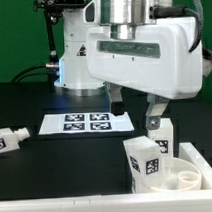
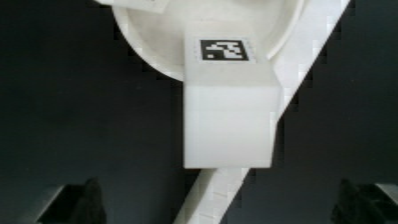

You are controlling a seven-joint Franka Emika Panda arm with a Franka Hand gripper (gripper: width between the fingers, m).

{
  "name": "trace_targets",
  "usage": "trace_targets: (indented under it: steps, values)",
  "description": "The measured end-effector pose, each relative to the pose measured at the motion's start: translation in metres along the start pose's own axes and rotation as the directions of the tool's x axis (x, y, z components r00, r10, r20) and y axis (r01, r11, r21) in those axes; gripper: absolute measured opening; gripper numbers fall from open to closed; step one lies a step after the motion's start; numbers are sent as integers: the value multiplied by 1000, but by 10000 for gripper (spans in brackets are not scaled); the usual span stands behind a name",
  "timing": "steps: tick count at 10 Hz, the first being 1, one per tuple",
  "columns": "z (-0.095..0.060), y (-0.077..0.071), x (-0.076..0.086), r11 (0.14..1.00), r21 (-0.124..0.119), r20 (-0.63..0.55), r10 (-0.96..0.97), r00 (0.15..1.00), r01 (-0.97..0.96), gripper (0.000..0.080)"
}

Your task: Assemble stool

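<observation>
Lower right of the exterior view: a round, rimmed white plastic seat disc [image 1: 194, 174] of the stool, lying flat on the black worktop [image 1: 57, 166], with round sockets showing on its upper face. Upright on that disc, at its near edge: a short chunky white plastic block leg [image 1: 146, 158] bearing a black-and-white square tag. Just behind it, also upright: a second leg [image 1: 165, 134] of the same make, directly below the white robot arm [image 1: 142, 52].

Above the two legs: the gripper [image 1: 134, 106], pointing down, jaws spread wide and holding nothing. Confirmed in the wrist view: dark fingertips [image 2: 80, 205] far apart at the two corners, well clear of the white leg seen between them, no contact on either side. Same view: a tag on the side of that leg, the curved rim of the seat beyond it, dark worktop all around.

Near the middle of the worktop, in front of the arm's base: the thin flat white marker board [image 1: 87, 122] with four tags, well apart from the seat. Far over at the exterior view's left edge: a third leg [image 1: 7, 139], white and tagged, lying on its side on the worktop, partly cut off by the frame. Behind everything: a green backdrop [image 1: 16, 38].
</observation>
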State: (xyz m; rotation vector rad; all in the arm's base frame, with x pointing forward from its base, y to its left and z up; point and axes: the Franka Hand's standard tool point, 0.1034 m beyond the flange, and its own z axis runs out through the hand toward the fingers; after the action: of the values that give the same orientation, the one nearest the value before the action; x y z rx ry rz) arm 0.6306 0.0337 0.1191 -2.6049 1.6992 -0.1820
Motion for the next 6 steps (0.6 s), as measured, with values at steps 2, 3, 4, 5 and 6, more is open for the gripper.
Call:
trace_targets:
  steps: [2,3,4,5,6]
  values:
    - [-3,19,16,998,41,9,-43,999,42,648]
    - [-5,41,26,998,46,23,-52,998,51,648]
    - [-7,63,36,997,51,44,-53,998,50,648]
    - [-4,71,42,999,46,52,-28,998,26,648]
    - [-1,67,37,998,37,43,-45,998,43,648]
